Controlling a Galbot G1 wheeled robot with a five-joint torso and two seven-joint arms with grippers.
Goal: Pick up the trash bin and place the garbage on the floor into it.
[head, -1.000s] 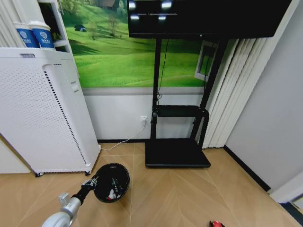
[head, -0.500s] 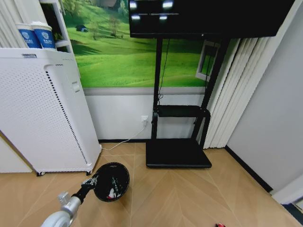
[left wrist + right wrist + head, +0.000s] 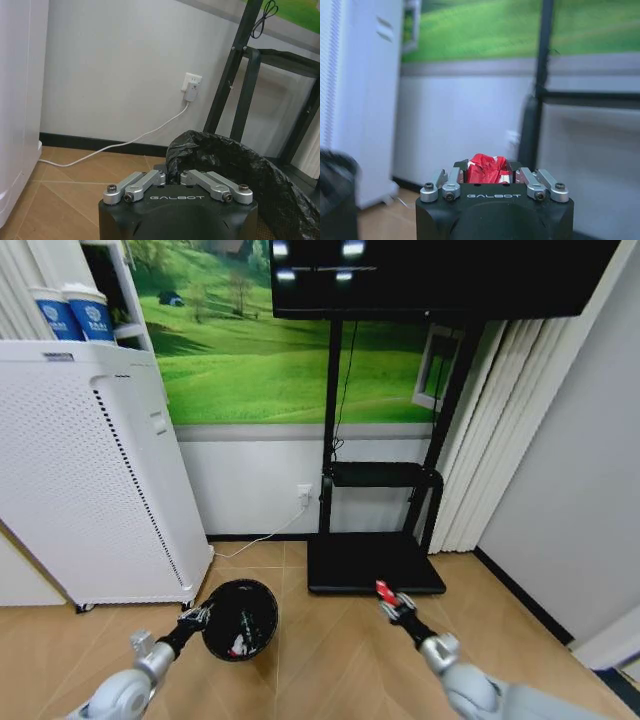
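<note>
Here, at the far left of the head view, a tall white perforated cabinet [image 3: 90,470] stands against the wall. Just right of its base, the left gripper [image 3: 194,617] holds the trash bin [image 3: 240,619] by its near rim, the jaws pinched together on the rim and its black liner bag [image 3: 235,165]. The bin appears to hang above the wooden floor [image 3: 330,650], its mouth tilted toward the camera. Inside, small pale and red scraps lie near the bottom; what they are exactly is too small to tell.

Further right, well apart from the bin, the right gripper [image 3: 388,598] is raised in front of a black TV stand [image 3: 375,562]. Its jaws are clamped on a crumpled red wrapper [image 3: 487,170], a piece of the garbage.

The main risk, as I judge it, is a miss: the bin's opening is small and tilted, so a wrapper released short of the rim would fall back to the floor. The pinch on the thin rim could also slip if the bin is knocked.
</note>
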